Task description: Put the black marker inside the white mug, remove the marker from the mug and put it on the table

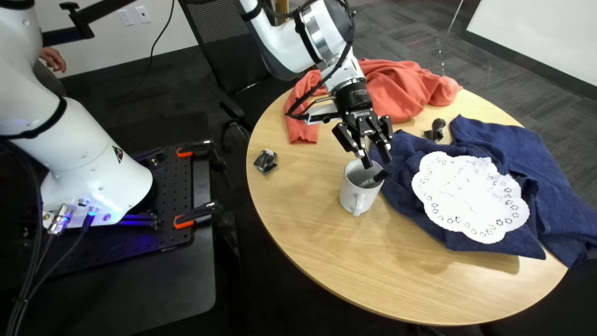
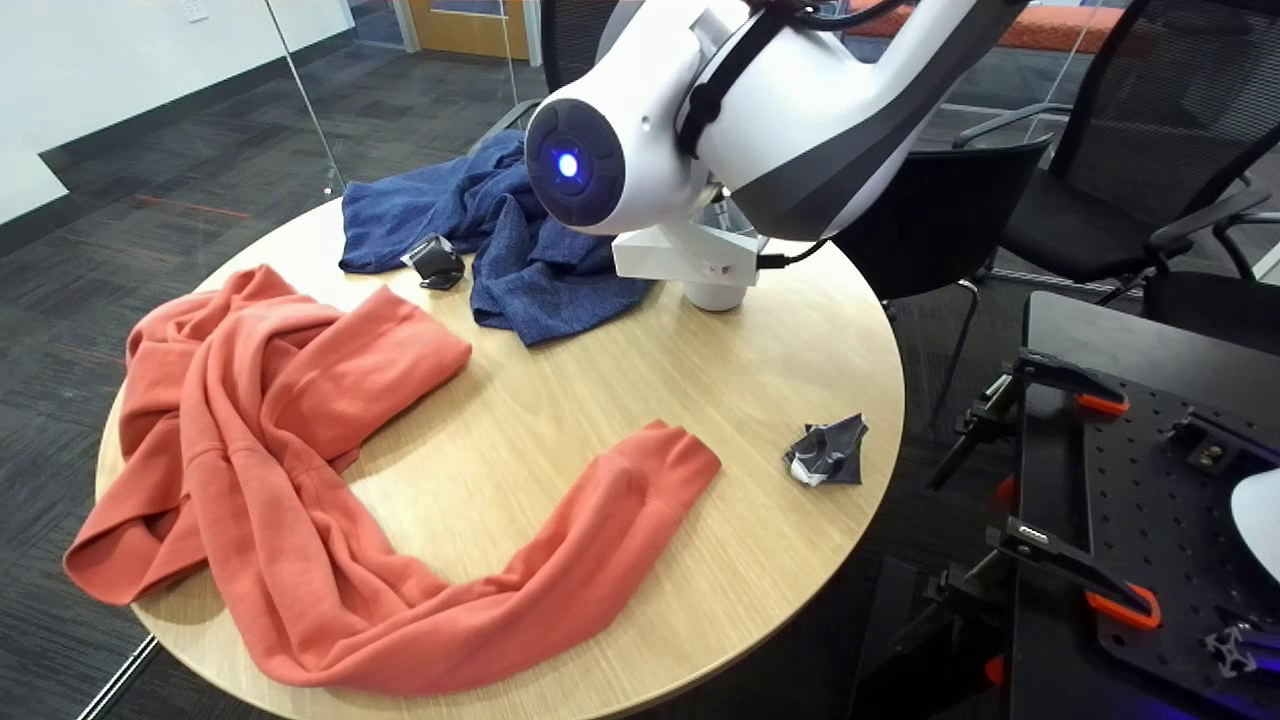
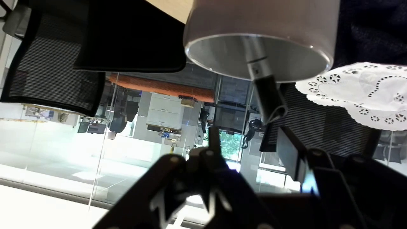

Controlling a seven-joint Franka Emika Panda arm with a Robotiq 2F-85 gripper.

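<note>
Gripper w/ jaws partly apart, holding nil, nr blk marker, marker tilted in wht mug

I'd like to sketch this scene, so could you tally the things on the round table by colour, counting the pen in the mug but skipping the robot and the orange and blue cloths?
White: 2 (mug, lace doily)
Black or partly black: 3 (marker, crumpled wrapper, chunky dark object)
Total: 5
</note>
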